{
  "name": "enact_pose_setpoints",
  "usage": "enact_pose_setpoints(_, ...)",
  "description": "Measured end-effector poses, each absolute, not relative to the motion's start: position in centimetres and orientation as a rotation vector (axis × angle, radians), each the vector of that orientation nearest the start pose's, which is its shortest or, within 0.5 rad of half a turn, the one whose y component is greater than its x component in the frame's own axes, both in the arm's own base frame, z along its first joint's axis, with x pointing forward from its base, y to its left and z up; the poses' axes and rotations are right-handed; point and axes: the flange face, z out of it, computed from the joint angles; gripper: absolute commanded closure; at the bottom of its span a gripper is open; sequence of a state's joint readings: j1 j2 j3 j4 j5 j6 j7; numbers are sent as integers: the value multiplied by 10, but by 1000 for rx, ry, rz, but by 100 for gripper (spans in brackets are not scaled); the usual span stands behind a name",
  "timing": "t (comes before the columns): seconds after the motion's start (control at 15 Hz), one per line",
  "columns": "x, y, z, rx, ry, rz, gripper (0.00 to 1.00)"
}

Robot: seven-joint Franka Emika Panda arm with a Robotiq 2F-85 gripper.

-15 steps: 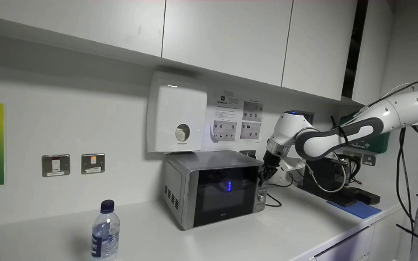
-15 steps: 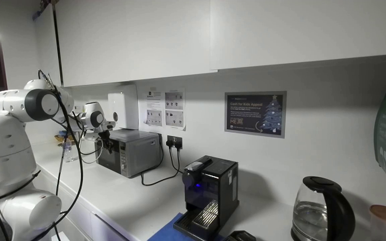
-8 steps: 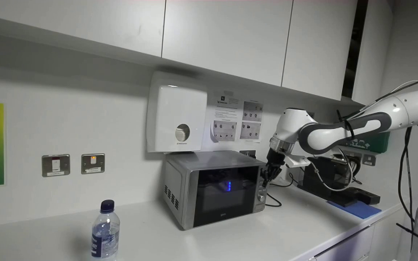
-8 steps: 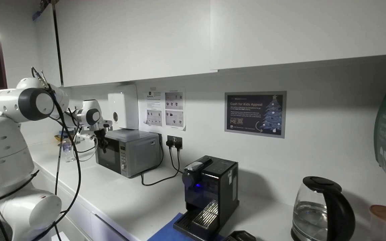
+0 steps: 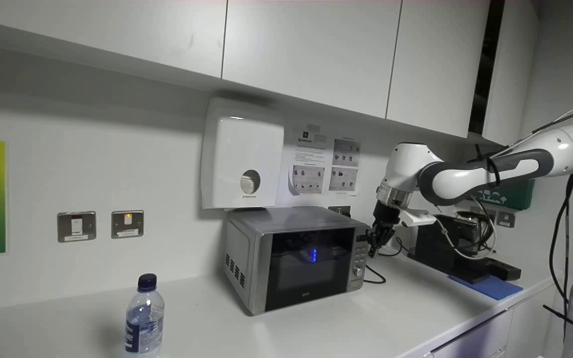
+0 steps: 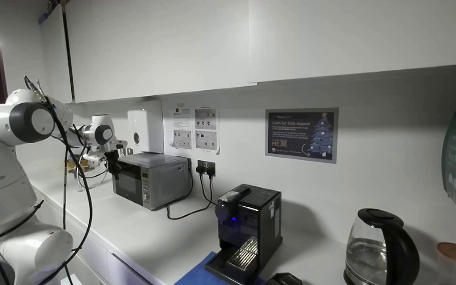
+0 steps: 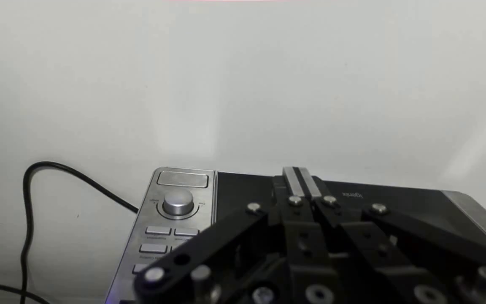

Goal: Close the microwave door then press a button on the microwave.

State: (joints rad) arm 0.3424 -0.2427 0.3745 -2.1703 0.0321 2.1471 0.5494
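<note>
The silver-grey microwave (image 5: 291,219) stands on the counter in both exterior views. Its dark glass door (image 5: 306,283) sits flush with the front, and blue digits glow in the glass. Beside it runs the control strip (image 5: 358,263); from the wrist I see its round knob (image 7: 178,200) and several buttons (image 7: 153,248), the upper ones hidden behind my linkage or cut off. My gripper (image 7: 297,175) is shut with nothing between its fingers, its tips over the door in the wrist view. In an exterior view the gripper (image 5: 374,248) hangs in front of the strip, apparently apart from it.
A water bottle (image 5: 144,318) stands on the counter on the door's far side. A black cable (image 7: 28,211) lies beside the microwave. Beyond are a coffee machine (image 6: 249,225) and a kettle (image 6: 382,245). A white dispenser (image 5: 244,154) and wall cabinets (image 5: 311,49) hang above.
My gripper has drawn back from the microwave's front, staying shut, and the control strip shows more fully in an exterior view. The microwave and its door have not moved.
</note>
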Motion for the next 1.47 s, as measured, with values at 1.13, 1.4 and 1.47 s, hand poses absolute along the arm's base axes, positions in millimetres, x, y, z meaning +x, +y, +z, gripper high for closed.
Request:
enact_pose_setpoints(1.13, 304, 263, 521, -3123, -89, -288, 100)
enact_pose_setpoints(1.4, 305, 233, 515, -3126, -75, -281, 100)
enact_pose_setpoints(1.47, 305, 228, 514, -3125, -82, -275, 100)
